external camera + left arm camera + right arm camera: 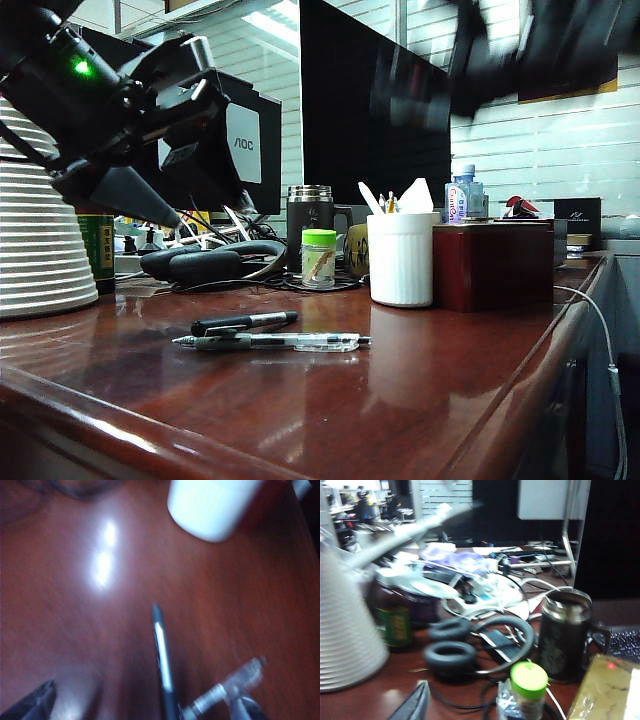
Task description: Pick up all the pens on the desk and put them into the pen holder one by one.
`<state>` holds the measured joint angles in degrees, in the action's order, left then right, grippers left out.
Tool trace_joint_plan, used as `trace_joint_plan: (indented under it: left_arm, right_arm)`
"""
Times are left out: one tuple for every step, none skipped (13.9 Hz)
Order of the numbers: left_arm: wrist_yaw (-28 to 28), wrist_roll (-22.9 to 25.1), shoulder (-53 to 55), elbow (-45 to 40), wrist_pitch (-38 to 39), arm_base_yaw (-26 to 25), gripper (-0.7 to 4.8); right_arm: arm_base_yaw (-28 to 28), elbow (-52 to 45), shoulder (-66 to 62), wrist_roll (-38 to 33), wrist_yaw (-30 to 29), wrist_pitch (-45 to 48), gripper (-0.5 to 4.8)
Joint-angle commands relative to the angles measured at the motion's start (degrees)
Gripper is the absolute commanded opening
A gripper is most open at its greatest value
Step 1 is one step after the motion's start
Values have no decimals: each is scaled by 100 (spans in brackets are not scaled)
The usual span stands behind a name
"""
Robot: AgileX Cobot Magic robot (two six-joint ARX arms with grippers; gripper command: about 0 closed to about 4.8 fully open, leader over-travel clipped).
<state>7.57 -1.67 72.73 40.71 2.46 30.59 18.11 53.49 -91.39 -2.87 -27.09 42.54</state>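
Beside the ribbed white pen holder [402, 258], two pens [262, 333] lie under the wide-open left tool [145, 705]; right tool's opening unclear.

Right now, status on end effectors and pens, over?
Left end effector open over black pen and clear pen on desk. Right end effector blurred above pen holder, state unclear. Pens unobstructed.

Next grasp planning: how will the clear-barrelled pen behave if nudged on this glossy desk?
The clear pen looks round and slim, so it would probably roll. The glossy desk likely lets it slide. It lies right beside the black pen, which may shift too.
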Motion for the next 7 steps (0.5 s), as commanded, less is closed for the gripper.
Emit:
trace_joint_plan:
  left_arm:
    - [59,-31,476,713,929,-4,479]
    - [63,-42,796,1071,1281,-4,479]
    - [116,-74,1091,1390,1602,-2,479]
    - [170,-407,1440,1773,2109,-2,479]
    - [170,-505,1611,1934,2358,-2,479]
    - [358,-503,1757,2026,2494,15,479]
    - [667,-505,1858,2028,2485,55,479]
  right_arm:
    - [0,15,1084,168,-166,-1788,182]
    - [2,15,1397,444,-393,-2583,182]
    - [11,15,1611,490,-501,-3298,182]
    - [11,15,1773,490,-627,-4179,181]
    - [11,15,1803,492,-632,-4594,181]
    - [13,13,1805,629,-647,-4863,181]
    - [15,11,1805,763,-662,-4970,181]
